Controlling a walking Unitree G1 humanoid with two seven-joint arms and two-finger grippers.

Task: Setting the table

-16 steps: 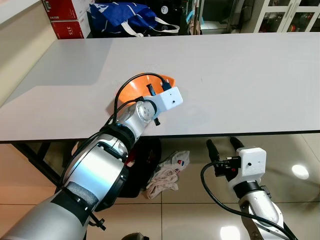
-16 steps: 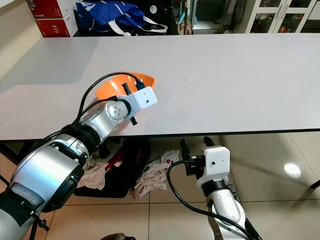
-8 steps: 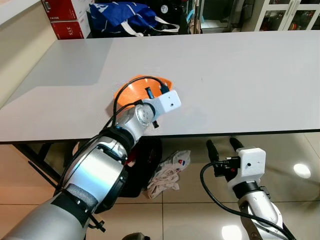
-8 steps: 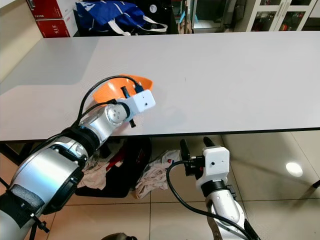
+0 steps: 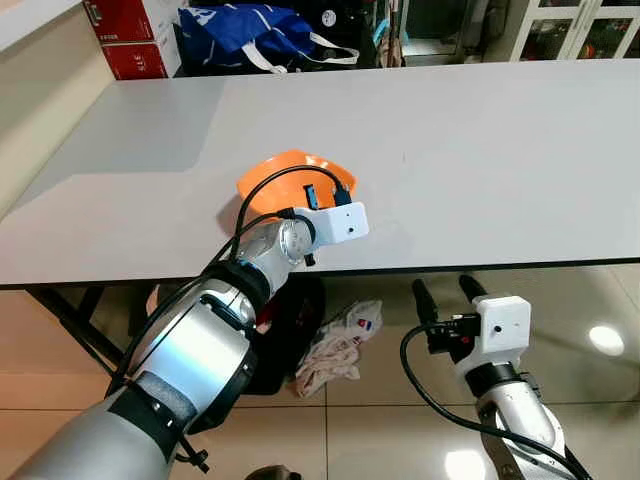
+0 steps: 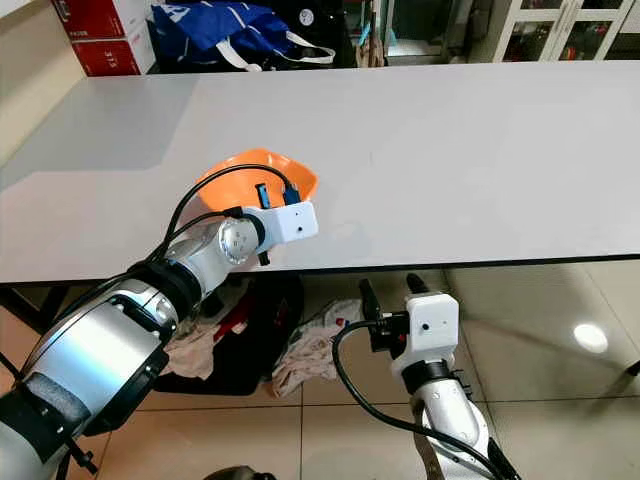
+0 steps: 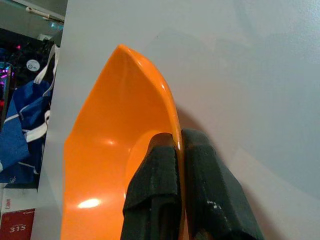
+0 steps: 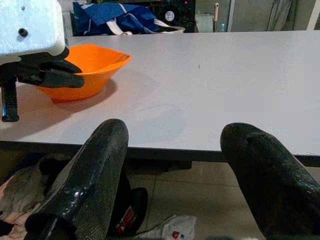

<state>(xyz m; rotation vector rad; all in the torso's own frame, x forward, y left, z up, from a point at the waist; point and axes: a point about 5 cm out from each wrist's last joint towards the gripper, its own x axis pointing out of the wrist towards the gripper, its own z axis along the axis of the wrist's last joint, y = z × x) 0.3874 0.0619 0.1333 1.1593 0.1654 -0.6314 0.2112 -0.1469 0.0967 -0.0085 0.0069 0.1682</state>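
- The left gripper (image 7: 179, 150) has its two black fingers (image 7: 152, 185) pinched on the rim of the orange bowl (image 5: 290, 178), one inside, one outside.
- The bowl sits left of centre in the head views, near the table (image 5: 500, 150) front edge.
- The step looks like placing the bowl; next the fingers would need to part and draw clear without dragging it.
- The right gripper (image 5: 445, 293) hangs lower right below the table edge, fingers apart, holding nothing.
- Grey tabletop; tiled floor (image 5: 380, 420) with crumpled cloth (image 5: 335, 350); blue bag (image 5: 250, 30) and red boxes (image 5: 130, 40) at upper left.
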